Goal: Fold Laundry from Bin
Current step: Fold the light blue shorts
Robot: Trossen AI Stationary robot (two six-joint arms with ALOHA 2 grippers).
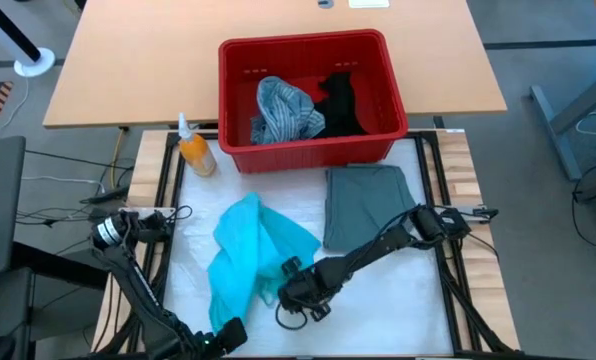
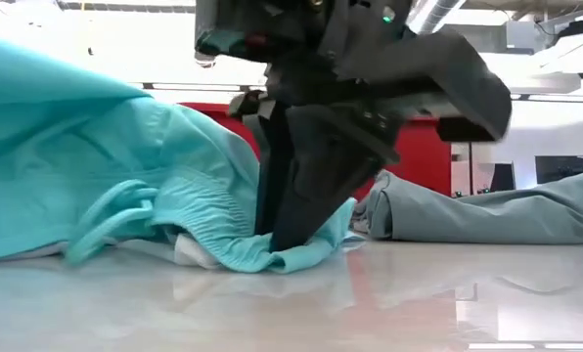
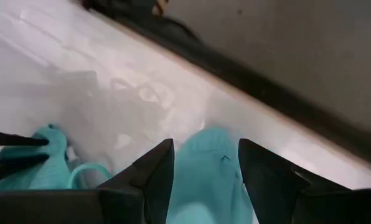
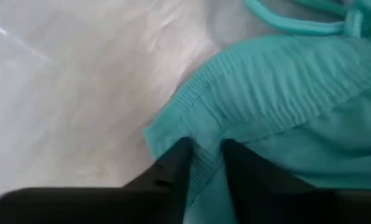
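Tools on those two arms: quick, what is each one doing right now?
Left tool: fingers apart around the turquoise garment; grip cannot be told.
Right tool: part open, closing at the turquoise garment's ribbed edge.

Two dark jointed arms with looping black cables, tapered black end effector fingers [image 3: 154, 180]

Orange spray bottle [image 1: 194, 150] with white nozzle standing on the white counter [image 1: 398, 300], just beside the basket's left corner, light wooden counter [image 1: 128, 60] behind, loose cables [image 1: 48, 215] at left
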